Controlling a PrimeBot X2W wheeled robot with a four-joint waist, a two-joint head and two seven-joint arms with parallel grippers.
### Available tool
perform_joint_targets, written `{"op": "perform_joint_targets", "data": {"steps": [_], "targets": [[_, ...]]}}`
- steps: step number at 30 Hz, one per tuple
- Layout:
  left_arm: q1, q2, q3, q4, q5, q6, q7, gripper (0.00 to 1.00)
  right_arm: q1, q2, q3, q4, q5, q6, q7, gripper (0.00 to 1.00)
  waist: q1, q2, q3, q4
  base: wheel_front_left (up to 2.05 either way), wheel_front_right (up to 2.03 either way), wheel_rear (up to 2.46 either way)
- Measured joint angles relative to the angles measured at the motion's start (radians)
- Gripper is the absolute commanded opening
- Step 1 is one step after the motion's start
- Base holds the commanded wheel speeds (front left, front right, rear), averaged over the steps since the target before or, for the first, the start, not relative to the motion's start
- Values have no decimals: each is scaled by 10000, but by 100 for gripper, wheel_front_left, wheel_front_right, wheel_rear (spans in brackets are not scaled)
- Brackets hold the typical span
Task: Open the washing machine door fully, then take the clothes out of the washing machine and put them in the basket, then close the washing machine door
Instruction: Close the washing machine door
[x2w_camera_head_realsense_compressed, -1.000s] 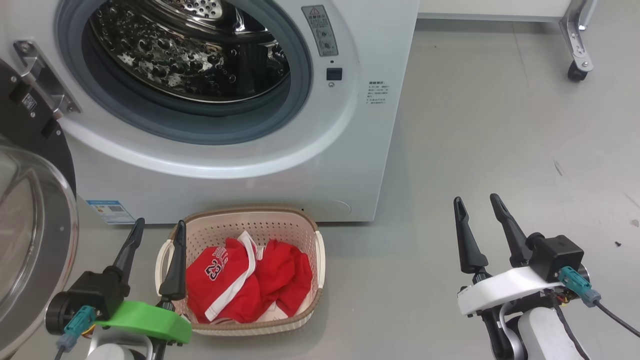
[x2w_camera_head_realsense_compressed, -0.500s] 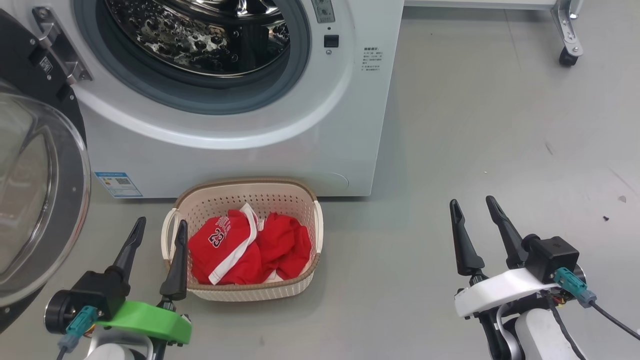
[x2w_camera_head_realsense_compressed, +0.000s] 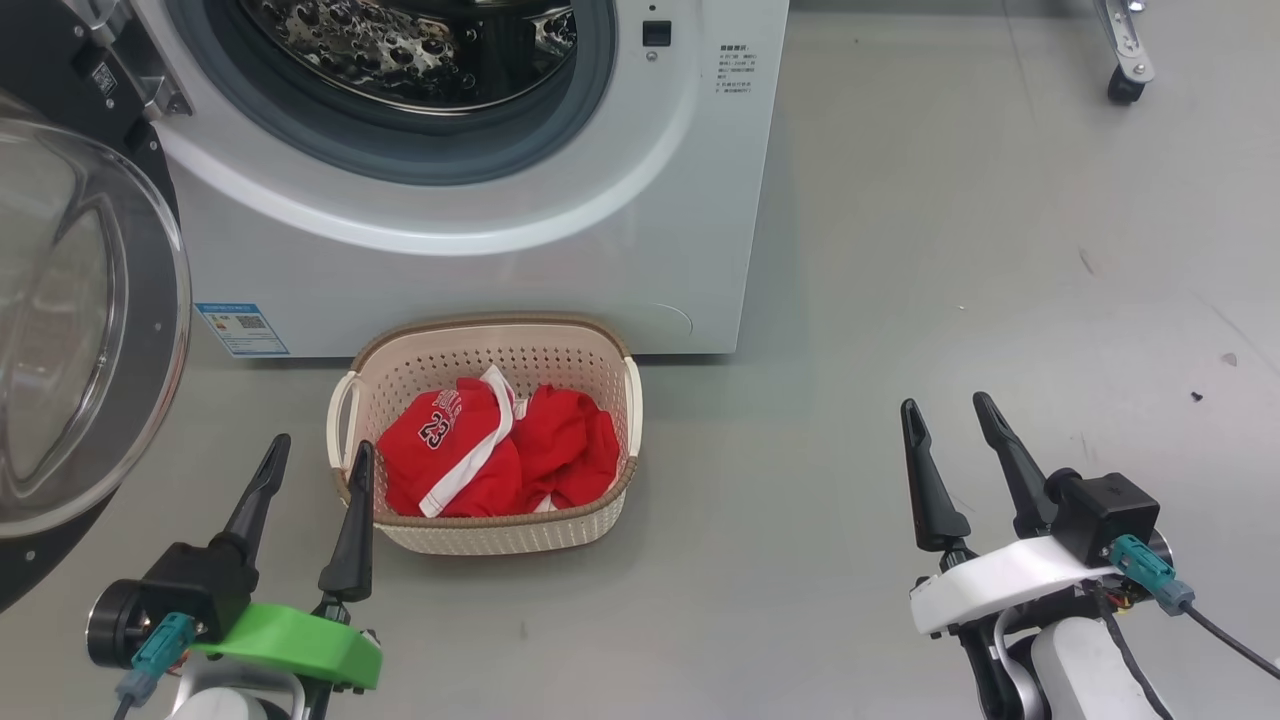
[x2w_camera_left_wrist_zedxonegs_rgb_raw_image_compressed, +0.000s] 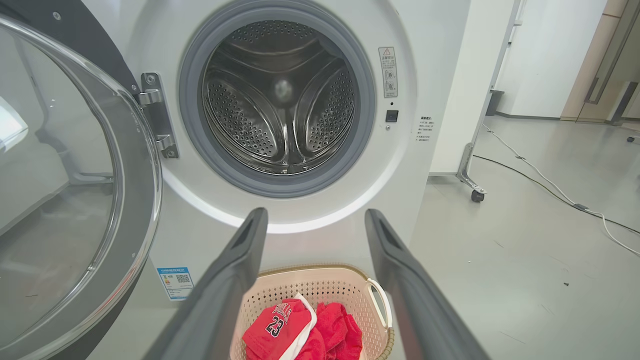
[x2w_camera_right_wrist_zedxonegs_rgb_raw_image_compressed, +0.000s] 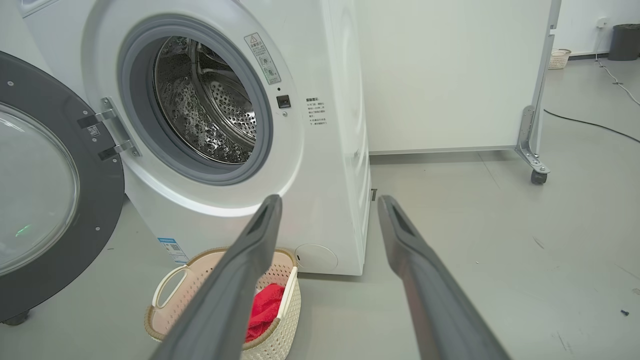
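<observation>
The head's view has dropped lower down the washing machine. The left gripper and right gripper hang open, empty. The red clothes lie in the basket. The drum looks empty, and the wide-open door awaits closing.

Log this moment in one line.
round black glass-windowed door: open; red clothes: in cream perforated basket; left gripper: open, empty; right gripper: open, empty; pending: close door

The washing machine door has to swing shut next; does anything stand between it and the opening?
No cloth hangs over the gasket. The basket with the clothes stands on the floor below the opening, close to the washing machine; whether the washing machine door would clear its rim I cannot tell.
</observation>
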Motion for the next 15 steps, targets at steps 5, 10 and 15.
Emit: {"op": "perform_joint_targets", "data": {"steps": [5, 10, 15], "targets": [[1, -4, 8, -15, 2, -17, 0, 100, 0, 0, -36, 0, 12, 0, 0, 100, 0, 0, 33, 9, -48, 48, 0], [3, -8, 15, -19, 2, -25, 0, 100, 0, 2, -52, 0, 12, 0, 0, 100, 0, 0, 69, 19, -32, 32, 0], [3, -10, 15, -21, 4, -25, 0, 100, 0, 0, -56, 0, 12, 0, 0, 100, 0, 0, 96, 25, -15, 15, 0]]}}
